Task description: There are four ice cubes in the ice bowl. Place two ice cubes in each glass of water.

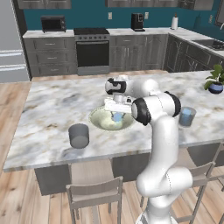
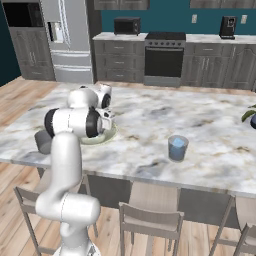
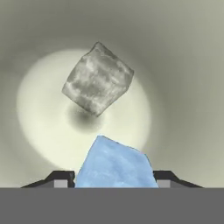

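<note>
While the arm reached down over the marble island (image 1: 52, 109), the gripper (image 3: 114, 183) sat low inside the ice bowl (image 1: 98, 120), which stood near the middle of the counter. From the hand view, the two dark fingertips (image 3: 59, 178) stood on either side of a pale-blue ice cube (image 3: 114, 165) and touched its flanks, so the jaws were clamped on that cube. Beyond it, the same view showed a second ice cube (image 3: 98, 78), greyish and tilted on one corner, lying apart from the held cube on the pale bowl floor with a dark shadow beneath it. The left base view showed a small blue patch under the hand in the bowl, with the fingertips on either side of it. That view also showed the near glass (image 1: 79, 135) to the left of the bowl, close to the counter's front edge, and the far glass (image 1: 187, 116) to the right, partly behind the arm's elbow. In the right base view the far glass (image 2: 177, 148) stood fully exposed, while the arm covered most of the bowl (image 2: 107, 136) and part of the near glass (image 2: 43, 141). A potted plant (image 1: 215, 81) stood at the counter's right end.
</note>
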You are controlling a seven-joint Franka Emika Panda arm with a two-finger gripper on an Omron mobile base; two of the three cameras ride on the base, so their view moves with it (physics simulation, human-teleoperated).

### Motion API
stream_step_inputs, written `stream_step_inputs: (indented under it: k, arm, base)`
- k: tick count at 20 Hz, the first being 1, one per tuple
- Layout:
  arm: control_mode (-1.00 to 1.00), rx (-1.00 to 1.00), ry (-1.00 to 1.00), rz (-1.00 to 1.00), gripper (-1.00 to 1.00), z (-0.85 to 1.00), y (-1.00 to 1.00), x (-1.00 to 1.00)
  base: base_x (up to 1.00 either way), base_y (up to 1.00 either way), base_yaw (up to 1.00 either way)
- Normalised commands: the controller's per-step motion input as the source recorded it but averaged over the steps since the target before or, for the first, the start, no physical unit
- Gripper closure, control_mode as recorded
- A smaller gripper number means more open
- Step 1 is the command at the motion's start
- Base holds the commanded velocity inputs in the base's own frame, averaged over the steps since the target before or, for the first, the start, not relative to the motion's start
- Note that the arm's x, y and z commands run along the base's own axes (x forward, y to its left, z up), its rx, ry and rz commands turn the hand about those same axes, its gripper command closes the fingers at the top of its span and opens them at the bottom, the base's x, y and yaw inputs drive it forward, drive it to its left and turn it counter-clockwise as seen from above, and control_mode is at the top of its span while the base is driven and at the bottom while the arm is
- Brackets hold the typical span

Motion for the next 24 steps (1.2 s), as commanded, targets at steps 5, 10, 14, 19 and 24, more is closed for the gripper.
stream_step_inputs:
  k: [5, 10, 14, 19, 24]
  arm:
    - [-1.0, 0.0, -0.17, 0.01, 1.0, 0.81, 0.6, -0.51]
    - [-1.0, 0.0, -0.07, 0.05, 1.0, 0.96, 0.85, -0.63]
    - [-1.0, 0.0, 0.0, 0.09, 1.0, 0.79, 0.98, -0.78]
    - [-1.0, -0.03, 0.0, 0.07, 1.0, 0.22, 1.0, -0.31]
    - [-1.0, -0.17, 0.0, 0.0, 1.0, -0.17, 0.79, 0.01]
  base:
    - [0.0, 0.0, 0.0]
    - [0.0, 0.0, 0.0]
    - [0.0, 0.0, 0.0]
    - [0.0, 0.0, 0.0]
    - [0.0, 0.0, 0.0]
